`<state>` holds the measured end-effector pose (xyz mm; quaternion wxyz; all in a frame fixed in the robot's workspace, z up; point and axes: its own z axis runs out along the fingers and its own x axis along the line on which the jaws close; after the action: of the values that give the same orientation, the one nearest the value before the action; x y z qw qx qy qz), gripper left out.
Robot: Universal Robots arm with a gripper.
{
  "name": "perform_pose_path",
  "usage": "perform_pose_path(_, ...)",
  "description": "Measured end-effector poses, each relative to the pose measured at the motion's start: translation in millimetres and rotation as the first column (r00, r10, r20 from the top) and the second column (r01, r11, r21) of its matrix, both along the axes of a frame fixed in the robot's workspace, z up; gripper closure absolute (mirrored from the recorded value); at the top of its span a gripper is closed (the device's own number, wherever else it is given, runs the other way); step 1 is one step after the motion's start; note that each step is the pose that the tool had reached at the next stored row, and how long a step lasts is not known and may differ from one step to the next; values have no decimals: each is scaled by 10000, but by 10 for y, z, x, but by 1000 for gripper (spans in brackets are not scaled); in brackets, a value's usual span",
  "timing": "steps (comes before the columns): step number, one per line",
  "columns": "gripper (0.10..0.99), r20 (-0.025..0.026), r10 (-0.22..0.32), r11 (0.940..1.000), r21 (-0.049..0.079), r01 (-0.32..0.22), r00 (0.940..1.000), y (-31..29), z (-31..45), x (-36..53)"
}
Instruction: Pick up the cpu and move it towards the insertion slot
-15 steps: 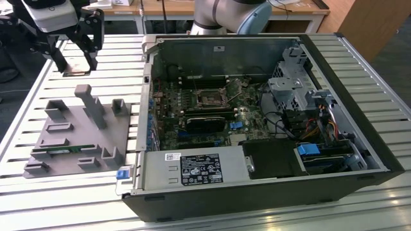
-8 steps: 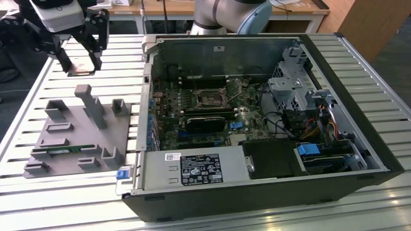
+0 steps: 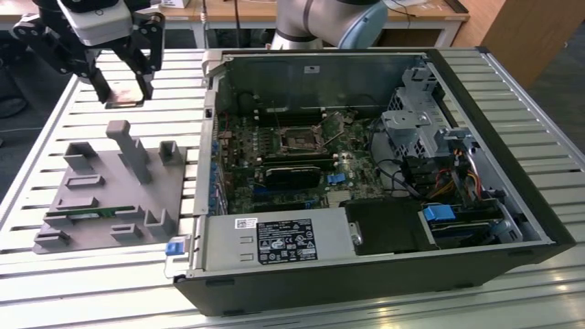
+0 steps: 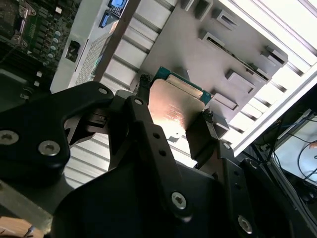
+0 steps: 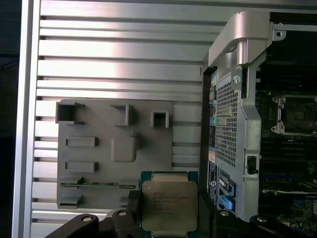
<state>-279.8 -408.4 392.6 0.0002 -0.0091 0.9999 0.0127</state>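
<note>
The gripper (image 3: pixel 125 96) hangs above the slatted surface (image 3: pixel 55 130), clear of the grey holder tray (image 3: pixel 109 199) and beside the open computer case (image 3: pixel 512 137). Its fingers (image 4: pixel 143 87) pinch the chip (image 5: pixel 169 204) by two opposite edges; the chip is off the tray and held level.

Risks, as judged:
- The hold is on thin edges only. A jolt could tilt or drop the chip.
- The socket (image 3: pixel 299 140) lies inside the case, well apart from the gripper. The case wall stands between; a low approach could strike it.

Count: one chip, one gripper, one socket, one tray, one case.
</note>
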Motion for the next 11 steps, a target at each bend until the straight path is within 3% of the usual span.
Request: perform_pose_path(11, 545, 0, 0, 10000, 0, 0, 10000, 0, 0, 126)
